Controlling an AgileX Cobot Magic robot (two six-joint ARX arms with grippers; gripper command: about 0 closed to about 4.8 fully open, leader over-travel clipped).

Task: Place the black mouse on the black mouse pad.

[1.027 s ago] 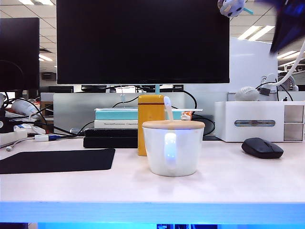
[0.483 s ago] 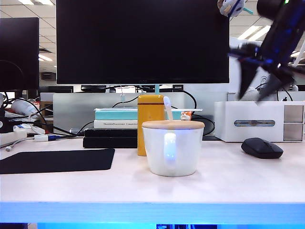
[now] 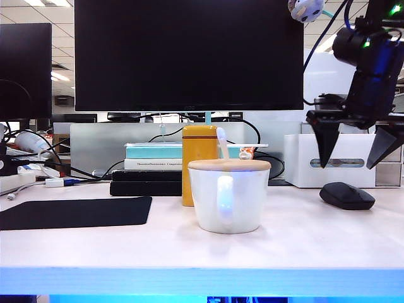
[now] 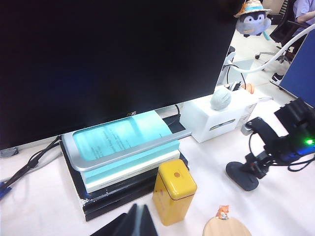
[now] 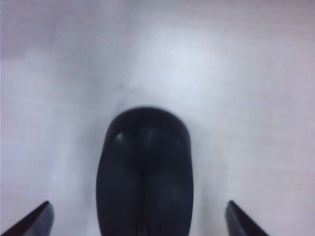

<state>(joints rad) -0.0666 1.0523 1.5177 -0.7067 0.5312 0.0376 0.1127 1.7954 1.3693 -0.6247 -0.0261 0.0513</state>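
— Any lettering you can read?
— Only a small logo on the monitor bezel, seemingly "AOC" (tiny). Print on the teal book and its spine is too blurred.

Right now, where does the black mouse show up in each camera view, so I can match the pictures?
Exterior view: the black mouse lies on the table at far right, just below the open right pincer.
Left wrist view: lower right, partly hidden by the right arm.
Right wrist view: bottom centre, between the fingertips.
Shared landmark: the right pincer itself; exterior and left wrist views also share the yellow tin.
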